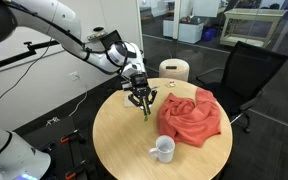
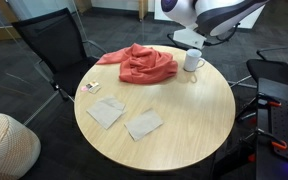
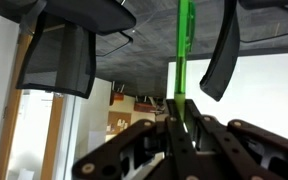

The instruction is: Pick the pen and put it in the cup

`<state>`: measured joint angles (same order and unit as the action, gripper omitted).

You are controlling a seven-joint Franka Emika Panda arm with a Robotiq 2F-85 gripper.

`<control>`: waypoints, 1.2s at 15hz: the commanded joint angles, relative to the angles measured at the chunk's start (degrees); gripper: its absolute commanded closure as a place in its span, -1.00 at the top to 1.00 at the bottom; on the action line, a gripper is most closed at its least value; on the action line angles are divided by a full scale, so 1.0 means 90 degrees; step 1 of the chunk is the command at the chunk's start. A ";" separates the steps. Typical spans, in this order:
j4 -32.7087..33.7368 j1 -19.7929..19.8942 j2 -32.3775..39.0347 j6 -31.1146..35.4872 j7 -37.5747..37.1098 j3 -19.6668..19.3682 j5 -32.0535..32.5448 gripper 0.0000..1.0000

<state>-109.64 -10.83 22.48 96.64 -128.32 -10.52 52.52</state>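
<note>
My gripper [image 1: 141,98] hangs over the far left part of the round wooden table [image 1: 124,140]. It is shut on the pen [image 1: 145,110], a slim yellow-green stick that points down from the fingers, well above the tabletop. In the wrist view the pen [image 3: 185,45] sticks out from between the closed black fingers [image 3: 180,118]. The cup [image 1: 164,150], a small white mug with a handle, stands near the table's front edge, well apart from the gripper. It also shows in an exterior view [image 2: 193,60] beside the cloth.
A crumpled red cloth [image 1: 192,115] lies on the table between the gripper and the right edge, also seen in an exterior view [image 2: 139,62]. Two flat paper pads [image 2: 106,112] [image 2: 144,123] lie near the table's far left edge. A black chair [image 1: 249,70] and a white cylinder with tan top [image 1: 174,70] stand behind.
</note>
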 commanded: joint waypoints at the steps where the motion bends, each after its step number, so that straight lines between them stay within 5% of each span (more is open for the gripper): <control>1: 0.0164 0.0311 0.0031 -0.0592 -0.0399 0.0265 0.0303 -0.94; 9: 0.0172 0.1048 0.0186 0.0223 0.0430 0.0480 0.1115 -0.94; 18: 0.0760 0.1313 0.1004 0.0679 0.0681 0.0481 0.1368 -0.94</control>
<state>-105.85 -0.11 29.03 101.78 -123.86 -6.89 63.69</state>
